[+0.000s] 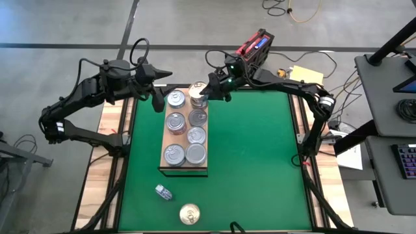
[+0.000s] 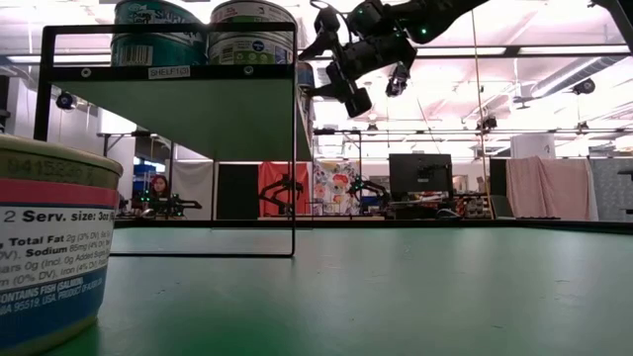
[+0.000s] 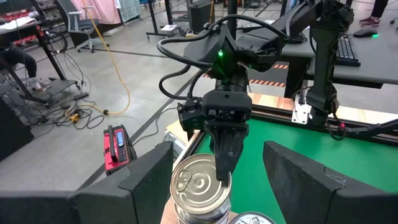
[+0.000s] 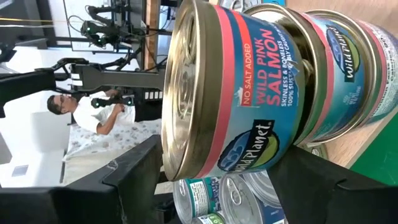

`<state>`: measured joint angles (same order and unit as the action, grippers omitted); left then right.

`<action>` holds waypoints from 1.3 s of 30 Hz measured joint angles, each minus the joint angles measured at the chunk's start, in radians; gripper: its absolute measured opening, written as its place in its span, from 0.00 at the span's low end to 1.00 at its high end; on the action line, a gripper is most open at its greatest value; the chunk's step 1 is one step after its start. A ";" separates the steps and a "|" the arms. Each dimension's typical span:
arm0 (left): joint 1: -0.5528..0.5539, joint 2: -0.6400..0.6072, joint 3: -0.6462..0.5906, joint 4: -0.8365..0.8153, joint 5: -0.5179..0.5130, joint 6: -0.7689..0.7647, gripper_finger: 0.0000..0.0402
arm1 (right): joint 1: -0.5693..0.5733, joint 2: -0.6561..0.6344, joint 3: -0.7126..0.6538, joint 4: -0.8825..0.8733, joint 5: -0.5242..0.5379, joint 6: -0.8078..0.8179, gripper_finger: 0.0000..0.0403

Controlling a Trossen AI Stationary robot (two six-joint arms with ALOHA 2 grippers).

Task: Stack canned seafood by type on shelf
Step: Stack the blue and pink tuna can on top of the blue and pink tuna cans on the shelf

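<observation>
The shelf point(image 1: 184, 170) is a wooden board raised on a black wire frame point(image 2: 295, 148). Several silver-lidded cans point(image 1: 175, 122) stand on it in two rows. At its far right corner a gold-lidded pink salmon can point(image 4: 249, 93) sits on top of another salmon can point(image 4: 342, 81). My right gripper point(image 1: 203, 96) is open at this top can, one finger point(image 3: 224, 163) over the lid and the other point(image 4: 329, 186) in front of the stack's side. My left gripper point(image 1: 158, 101) hovers open off the shelf's far left corner, with nothing between its fingers. My right gripper comes at the top salmon can from the table's right side, slanting down and rolled over. One finger lies over the gold lid point(image 3: 202, 183). Whether either finger touches the can, I cannot tell. The can stands upright on the can below.
A gold-lidded can point(image 1: 189, 214) stands on the green mat point(image 1: 260, 162) near the front edge, and a small can point(image 1: 163, 192) lies on its side just beyond it. A red-and-black box point(image 1: 255, 47) sits behind the table. The mat's right half is free.
</observation>
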<state>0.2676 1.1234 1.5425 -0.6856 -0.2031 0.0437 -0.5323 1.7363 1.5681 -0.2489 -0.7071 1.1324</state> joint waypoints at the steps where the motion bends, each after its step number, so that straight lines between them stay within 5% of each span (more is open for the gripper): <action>1: 0.000 0.000 0.000 0.000 0.000 0.000 0.58 | 0.000 0.000 0.000 0.000 0.000 0.000 0.67; 14: 0.000 0.000 0.000 0.000 0.000 0.000 0.58 | -0.003 -0.014 -0.002 -0.009 -0.009 0.020 0.62; 39: 0.001 0.000 0.000 0.000 0.000 0.000 0.58 | -0.002 -0.039 -0.002 0.006 0.010 0.035 0.73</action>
<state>0.2684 1.1236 1.5425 -0.6853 -0.2031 0.0437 -0.5346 1.6978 1.5665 -0.2432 -0.6968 1.1679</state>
